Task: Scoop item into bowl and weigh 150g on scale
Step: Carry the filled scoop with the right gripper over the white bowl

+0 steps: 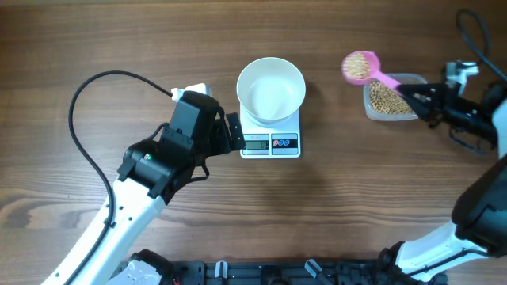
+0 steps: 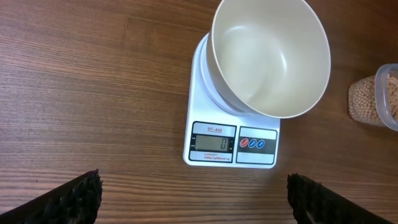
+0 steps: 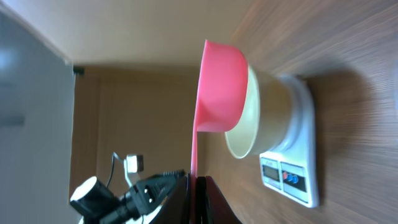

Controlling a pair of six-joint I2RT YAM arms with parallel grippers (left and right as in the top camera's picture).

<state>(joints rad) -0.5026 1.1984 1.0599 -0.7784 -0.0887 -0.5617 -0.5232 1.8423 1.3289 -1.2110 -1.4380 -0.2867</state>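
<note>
The beans are in two places: a heap fills the pink scoop, raised off the bench to the right of the bowl, and the rest lie in the clear tub at the far right. The scoop is held open side up, which looks to me like the way to keep the load from rolling off on the way across. The right pincer is clamped tight on the end of the thin handle, so the cup reaches out well ahead of the arm and could go over the bowl without the arm crowding it.

The white bowl is empty and stands on the scale, set toward the far side of the plate so that the display on the near edge can be read. It shows zero, so I'd say the bowl's weight is already taken out and nothing has been poured yet. Scoop and bowl are apart, with bare bench between them.

The left pincer is spread wide and grips nothing. It hangs just left of the scale, by the display edge, its camera looking straight at the reading, a sensible post for watching the number and out of the scoop's path
</note>
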